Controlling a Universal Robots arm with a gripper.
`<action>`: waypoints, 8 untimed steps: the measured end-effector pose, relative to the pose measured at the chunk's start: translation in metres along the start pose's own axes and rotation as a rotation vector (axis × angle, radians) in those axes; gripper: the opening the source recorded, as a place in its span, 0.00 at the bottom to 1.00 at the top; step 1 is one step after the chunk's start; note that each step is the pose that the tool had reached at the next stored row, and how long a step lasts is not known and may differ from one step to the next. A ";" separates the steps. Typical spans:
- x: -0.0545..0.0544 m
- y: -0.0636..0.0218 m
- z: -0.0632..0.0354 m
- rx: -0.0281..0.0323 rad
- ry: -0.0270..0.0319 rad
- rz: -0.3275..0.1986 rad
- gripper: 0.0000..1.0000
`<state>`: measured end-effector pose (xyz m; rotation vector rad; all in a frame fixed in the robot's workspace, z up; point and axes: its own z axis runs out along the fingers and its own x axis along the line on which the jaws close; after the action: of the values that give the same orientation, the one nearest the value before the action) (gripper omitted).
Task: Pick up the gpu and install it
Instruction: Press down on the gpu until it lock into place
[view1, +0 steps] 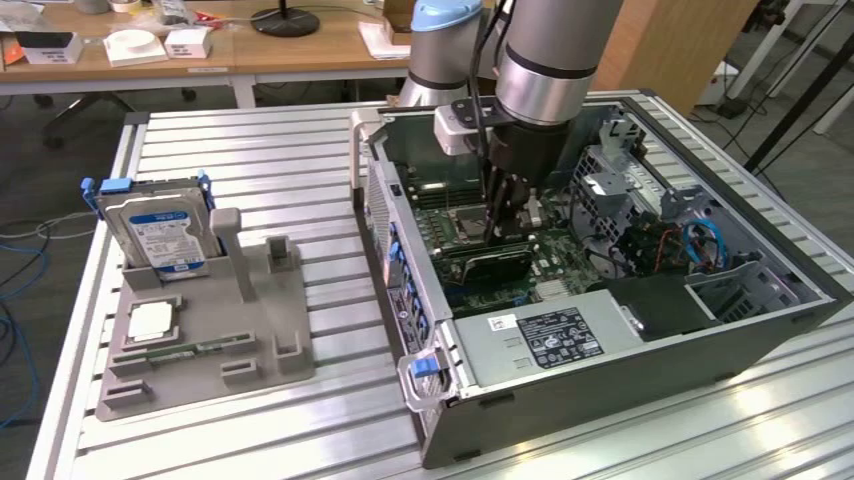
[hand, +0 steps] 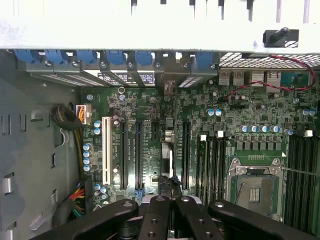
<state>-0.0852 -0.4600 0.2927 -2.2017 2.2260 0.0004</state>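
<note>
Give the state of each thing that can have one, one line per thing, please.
Computer case: side open, motherboard exposed.
Gpu: upright inside the case, on the motherboard under the claw.
Claw: lowered into the case above the gpu.
CPU socket: empty.
Hard drive: upright in the grey holder.

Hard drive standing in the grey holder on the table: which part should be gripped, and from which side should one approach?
Probably its upper part, across the two flat faces, coming from above. The hard drive stands upright in the grey holder, so its top is free and its base is enclosed; blue rails line its narrow sides.
</note>
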 end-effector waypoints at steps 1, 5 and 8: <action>0.000 -0.0001 0.0013 -0.0001 0.0005 0.000 0.11; 0.000 -0.0002 0.0057 0.0000 0.0029 0.000 0.11; 0.000 -0.0002 0.0057 0.0001 0.0029 0.000 0.11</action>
<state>-0.0850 -0.4600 0.2870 -2.2034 2.2272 -0.0029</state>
